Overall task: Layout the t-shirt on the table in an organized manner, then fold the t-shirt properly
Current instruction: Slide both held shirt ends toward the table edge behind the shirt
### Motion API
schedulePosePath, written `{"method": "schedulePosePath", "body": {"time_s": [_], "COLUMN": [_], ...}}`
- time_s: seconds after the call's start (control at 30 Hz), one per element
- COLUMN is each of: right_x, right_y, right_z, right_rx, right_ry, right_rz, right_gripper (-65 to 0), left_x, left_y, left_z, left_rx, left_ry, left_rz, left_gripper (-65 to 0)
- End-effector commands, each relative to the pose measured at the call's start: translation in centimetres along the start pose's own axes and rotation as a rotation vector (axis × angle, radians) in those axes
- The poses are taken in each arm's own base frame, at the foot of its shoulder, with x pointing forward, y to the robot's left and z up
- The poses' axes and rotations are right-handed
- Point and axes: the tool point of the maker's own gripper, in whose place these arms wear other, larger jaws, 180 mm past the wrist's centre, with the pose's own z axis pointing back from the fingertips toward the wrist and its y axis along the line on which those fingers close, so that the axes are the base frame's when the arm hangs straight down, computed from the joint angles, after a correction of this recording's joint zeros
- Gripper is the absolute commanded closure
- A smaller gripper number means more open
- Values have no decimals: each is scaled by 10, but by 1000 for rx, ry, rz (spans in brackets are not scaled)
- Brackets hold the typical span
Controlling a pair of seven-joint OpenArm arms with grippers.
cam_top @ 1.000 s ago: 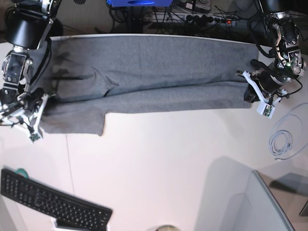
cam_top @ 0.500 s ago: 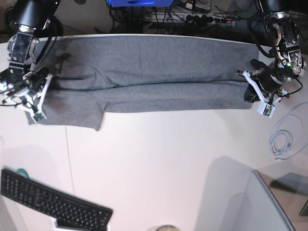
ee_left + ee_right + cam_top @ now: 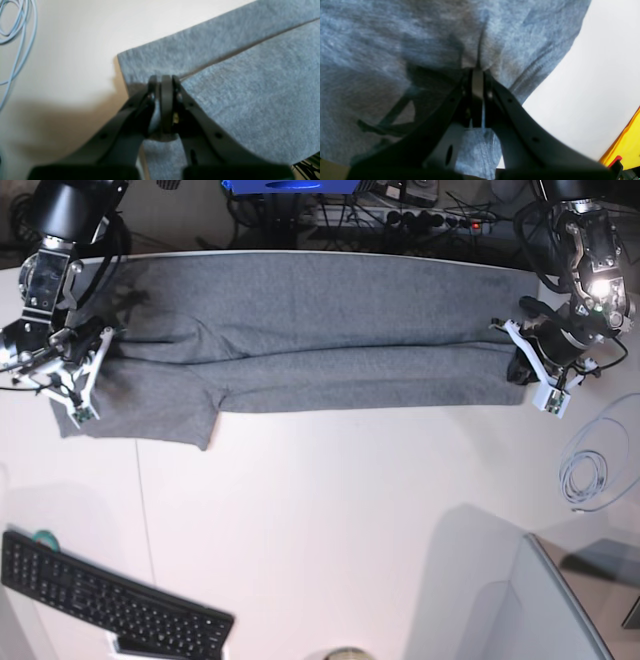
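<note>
The t-shirt (image 3: 330, 330) lies stretched in a long grey band across the upper part of the base view, on the white table (image 3: 330, 520), reaching from the upper left nearly to the upper right; one fold line runs along its length, and a sleeve hangs down as a flap at the left, below the band.

The right gripper (image 3: 75, 370) sits at the left edge of the base view, on the cloth's left end; in the right wrist view its black jaws are clenched together on a pinch of grey fabric (image 3: 475, 62), which puckers into a crease just above the tips; white tabletop shows at the right of that view, and a yellow shape in the lower right corner.

The left gripper (image 3: 522, 365) sits at the right edge of the base view, at the cloth's right end; in the left wrist view its jaws (image 3: 162, 82) are clenched, tips pressed together at the corner where the folded upper layer meets the lower one, grasping the edge of the t-shirt there.

A coil of pale cable (image 3: 583, 477) lies on the table at the right, well apart from the cloth; a black keyboard (image 3: 110, 600) rests at the lower left; a pale container is partly visible at the lower right.
</note>
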Motion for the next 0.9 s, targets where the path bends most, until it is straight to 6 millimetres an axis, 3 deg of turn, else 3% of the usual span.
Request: {"method": "schedulePosePath", "body": {"time_s": [0.0, 0.1, 0.6, 0.87], "right_x": [7, 8, 9, 10], "right_y": [-12, -13, -11, -10], "right_z": [5, 6, 5, 5], "right_rx": [-30, -35, -29, -25], "right_ry": [-18, -23, -24, -27], "right_rz": [3, 4, 4, -3], "right_gripper": [0, 0, 0, -3], "left_x": [10, 16, -25, -25], "left_y": [9, 8, 4, 4], "left_z": [5, 5, -17, -17], "left_rx": [20, 16, -18, -19], "left_ry": [-38, -77, -45, -53], "left_rz": [-9, -8, 107, 112], "left_gripper": [0, 0, 0, 0]}}
